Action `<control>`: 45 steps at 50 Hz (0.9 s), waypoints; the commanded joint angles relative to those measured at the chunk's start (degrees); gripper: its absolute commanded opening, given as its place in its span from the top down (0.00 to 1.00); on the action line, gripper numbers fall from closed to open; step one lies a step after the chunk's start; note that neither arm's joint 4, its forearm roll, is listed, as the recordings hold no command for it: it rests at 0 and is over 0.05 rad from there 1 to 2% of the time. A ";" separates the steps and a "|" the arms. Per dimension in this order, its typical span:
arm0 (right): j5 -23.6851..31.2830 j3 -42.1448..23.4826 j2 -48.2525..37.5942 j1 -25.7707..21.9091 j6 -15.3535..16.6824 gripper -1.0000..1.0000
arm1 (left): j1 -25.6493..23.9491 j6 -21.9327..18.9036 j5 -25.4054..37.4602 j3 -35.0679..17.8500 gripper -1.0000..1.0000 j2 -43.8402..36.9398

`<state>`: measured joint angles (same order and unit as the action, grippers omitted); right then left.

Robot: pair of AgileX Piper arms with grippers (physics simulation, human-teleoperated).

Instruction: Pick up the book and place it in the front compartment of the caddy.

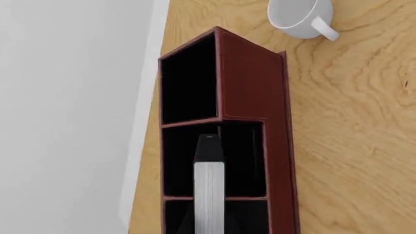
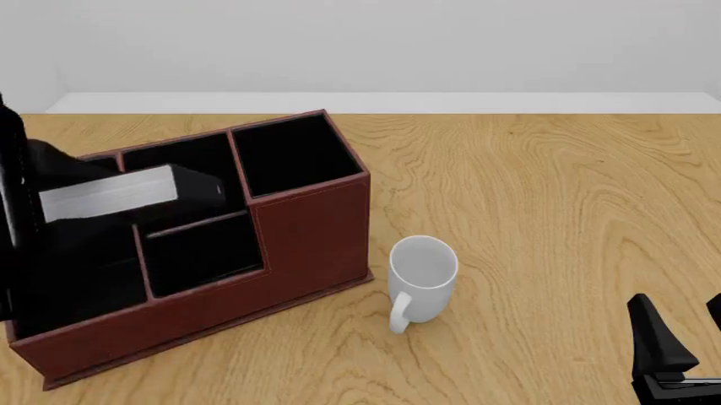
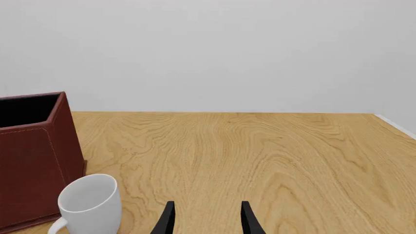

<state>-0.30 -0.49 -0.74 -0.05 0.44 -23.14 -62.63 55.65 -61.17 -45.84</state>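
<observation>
Front view shows you mid-placement: your left gripper (image 2: pixel 67 207) grasps the book (image 2: pixel 113 192) over the caddy (image 2: pixel 310 232), above its front compartment (image 2: pixel 203 249), so lower it straight in, while your right gripper (image 2: pixel 676 337) idles, spread, near right.

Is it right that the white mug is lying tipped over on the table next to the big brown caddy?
Not quite. The white mug stands upright with its opening facing up, as the front view shows. The rest holds: it is on the table next to the big brown caddy.
</observation>
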 commanded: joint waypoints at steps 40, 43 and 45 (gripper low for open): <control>0.00 0.00 0.02 0.00 -0.01 0.00 | 8.93 -3.55 -11.16 0.23 1.00 -12.07; 0.00 0.00 0.01 -0.01 0.00 0.00 | 8.73 -3.31 -11.83 0.45 1.00 -12.33; 0.00 0.00 0.01 0.02 0.01 0.00 | 8.74 -3.18 -12.37 0.74 1.00 -12.73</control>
<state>-0.30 -0.49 -0.74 -0.05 0.44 -15.02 -65.27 45.79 -60.81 -57.42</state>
